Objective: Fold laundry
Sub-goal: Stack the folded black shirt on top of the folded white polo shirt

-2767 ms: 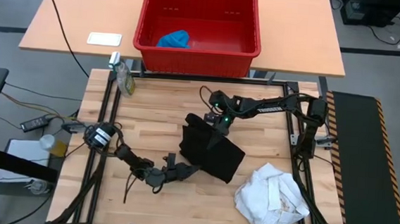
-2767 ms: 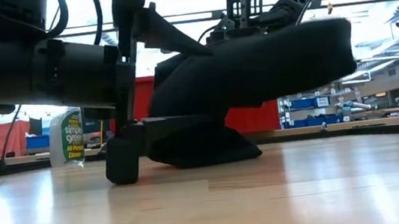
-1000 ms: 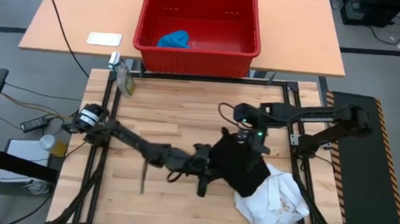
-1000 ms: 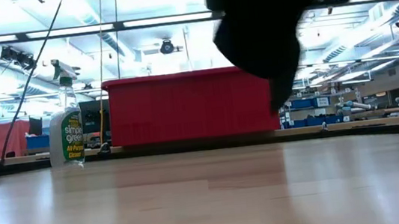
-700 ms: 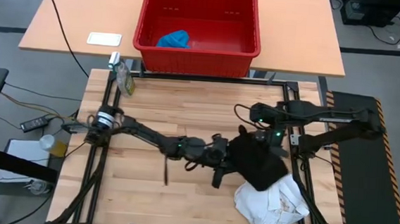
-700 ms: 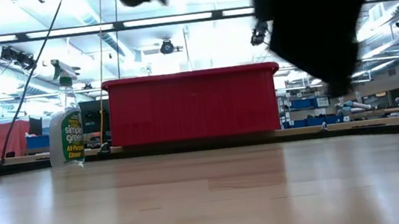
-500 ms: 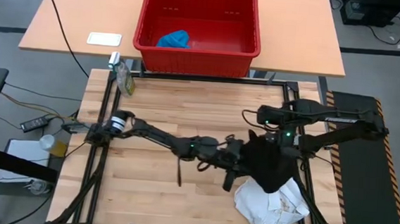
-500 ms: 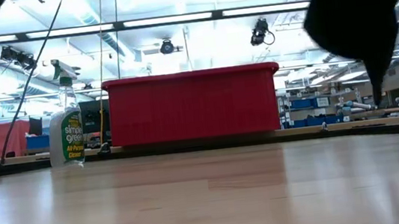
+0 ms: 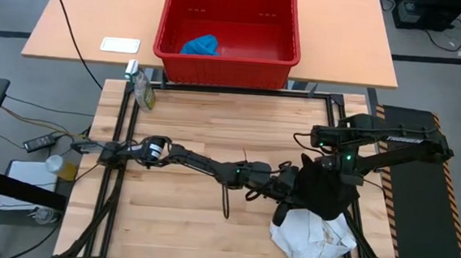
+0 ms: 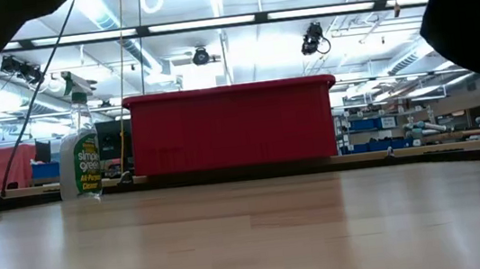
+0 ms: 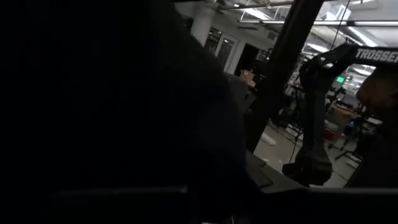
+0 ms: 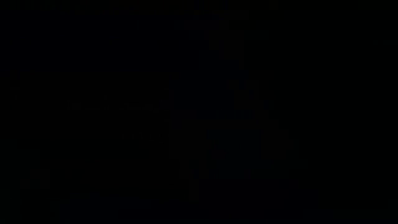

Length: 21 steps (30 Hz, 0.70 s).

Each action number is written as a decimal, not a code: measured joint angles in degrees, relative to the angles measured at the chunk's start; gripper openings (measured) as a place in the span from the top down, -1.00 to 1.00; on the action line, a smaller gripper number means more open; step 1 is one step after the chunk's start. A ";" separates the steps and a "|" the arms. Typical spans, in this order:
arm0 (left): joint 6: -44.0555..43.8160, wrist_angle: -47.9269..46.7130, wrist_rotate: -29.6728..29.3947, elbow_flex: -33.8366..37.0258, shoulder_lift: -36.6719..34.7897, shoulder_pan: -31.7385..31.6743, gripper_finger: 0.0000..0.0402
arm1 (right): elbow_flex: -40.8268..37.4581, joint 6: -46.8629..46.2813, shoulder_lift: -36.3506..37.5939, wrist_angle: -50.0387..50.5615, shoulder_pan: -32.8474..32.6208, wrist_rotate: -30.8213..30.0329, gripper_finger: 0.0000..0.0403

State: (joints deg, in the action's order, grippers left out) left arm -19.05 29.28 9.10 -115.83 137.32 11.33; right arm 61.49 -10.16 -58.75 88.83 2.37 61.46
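- The black garment (image 9: 317,192) hangs bunched between the two arms at the right side of the bench (image 9: 181,134), over the edge of the white garment (image 9: 316,237), which lies crumpled at the bench's near right corner.
- The left pincer (image 9: 289,188) reaches far across the bench and sits at the bundle's left edge; the right pincer (image 9: 335,162) sits at its top. Both look closed on the black cloth, though the fabric hides the fingertips. The right wrist view is wholly dark and the left is mostly filled by dark cloth.
- The step looks like carrying the folded black piece over to set it down as a stack.
- To do it well, I would keep both grips at one height so that the fold does not slide open.
- Lower the bundle flat, not edge first, or it may roll.
- The white heap is uneven; placing the black piece half on it could tip the fold. Bare wood just beside it seems safer.
- Release both sides together, then lift straight up so no cloth drags.
- The blue garment (image 9: 200,45) waits in the red basket (image 9: 226,70) on the far table.
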 joint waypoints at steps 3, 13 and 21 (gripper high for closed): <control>-2.46 -1.28 -0.06 -0.09 0.00 0.72 0.76 | 0.00 -1.60 -0.26 -1.47 -0.45 -0.94 0.85; -8.37 -11.34 2.20 -0.09 0.50 3.96 0.46 | -5.83 -0.82 -6.80 -6.82 -7.03 1.46 0.85; -12.07 -9.03 31.92 -0.09 -0.39 5.35 0.39 | -5.95 0.14 -17.56 -16.77 -17.27 4.13 0.85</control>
State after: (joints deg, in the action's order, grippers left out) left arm -31.12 20.25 41.03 -115.92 136.92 16.68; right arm 55.55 -10.03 -76.30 72.07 -14.90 65.59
